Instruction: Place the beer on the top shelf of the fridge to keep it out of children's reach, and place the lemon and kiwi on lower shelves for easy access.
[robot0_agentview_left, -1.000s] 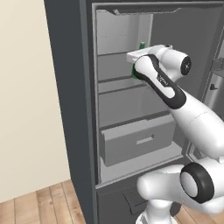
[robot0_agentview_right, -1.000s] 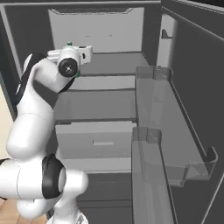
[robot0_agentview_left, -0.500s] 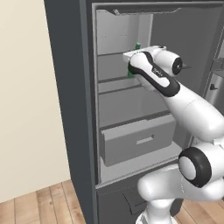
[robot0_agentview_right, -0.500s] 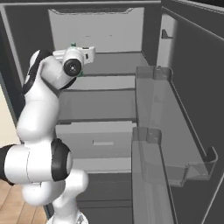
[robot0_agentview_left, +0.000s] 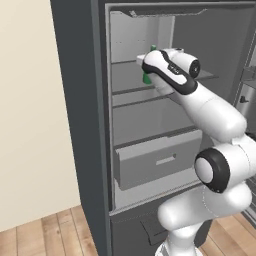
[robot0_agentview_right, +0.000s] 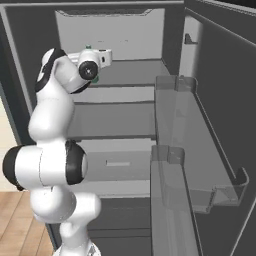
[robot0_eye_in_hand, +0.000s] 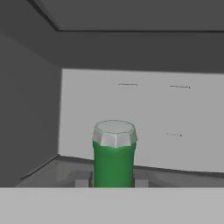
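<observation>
Beer held up at top shelf level

Fridge (robot0_agentview_left: 80, 125) standing open, pale interior exposed. Top shelf (robot0_agentview_right: 132, 70) lying bare just beneath the raised hand. Gripper (robot0_eye_in_hand: 112, 180) reaching into the upper compartment, clenched on the beer (robot0_eye_in_hand: 113, 157). Bottle upright between the fingertips (robot0_eye_in_hand: 81, 180), silver cap up, well short of the rear wall.

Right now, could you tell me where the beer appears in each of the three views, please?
Left base view: beer upper centre, peeking out left of the wrist.
Right base view: beer upper left, above the wrist.
Hand view: beer lower centre, upright.
Shared landmark: the fridge pale back wall.
</observation>
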